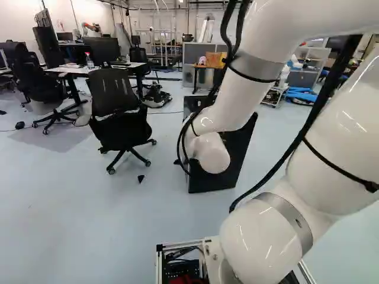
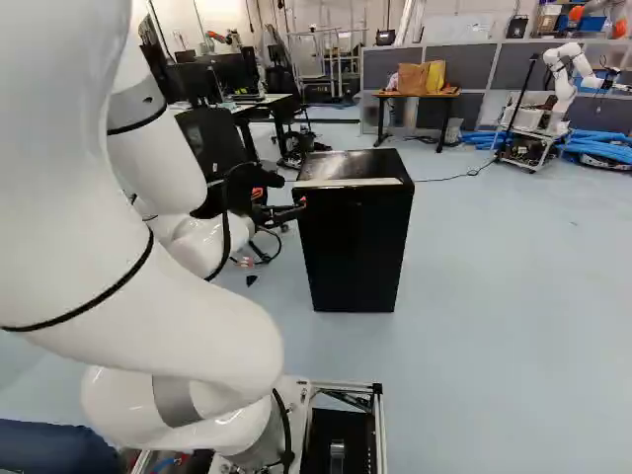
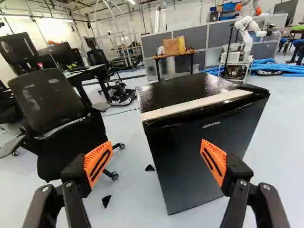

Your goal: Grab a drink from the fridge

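Left base view. White arm (image 1: 257, 236) nearest: thick segments fill the right side of the frame, lowest joint at bottom, right of centre. Fridge (image 1: 228, 178) stands on the floor (image 1: 89, 207) just right of frame centre, part hidden behind the arm; visible portion black. Office chair (image 1: 112, 94) left of centre; desk (image 1: 89, 70) at upper left.

Right base view. Arm occupies the left side, from top to bottom. Gripper (image 2: 280, 199) black with orange pads, left of centre, close by the fridge's upper left front corner; contact with it cannot be told. Fridge fully in sight at frame centre: upright black box, taller than wide, shiny top, light strip (image 2: 354, 183) along the top's front edge. Wooden table (image 2: 420, 95) at top centre, bags (image 2: 423, 78) on it. Another robot (image 2: 565, 89), white, at upper right.

Wrist view. Fingers nearest, spread wide; gripper released. Orange pads (image 3: 98, 162) ribbed and slotted. Fridge ahead, one pad overlapping its front in the line of sight. Door (image 3: 190, 161) closed, smooth, dark grey-black, small pale lettering near its upper edge; top glossy, mottled with bright reflections. Chair beyond the other finger, beside the fridge. Small black wedge (image 3: 106, 201) on the floor between chair and fridge.
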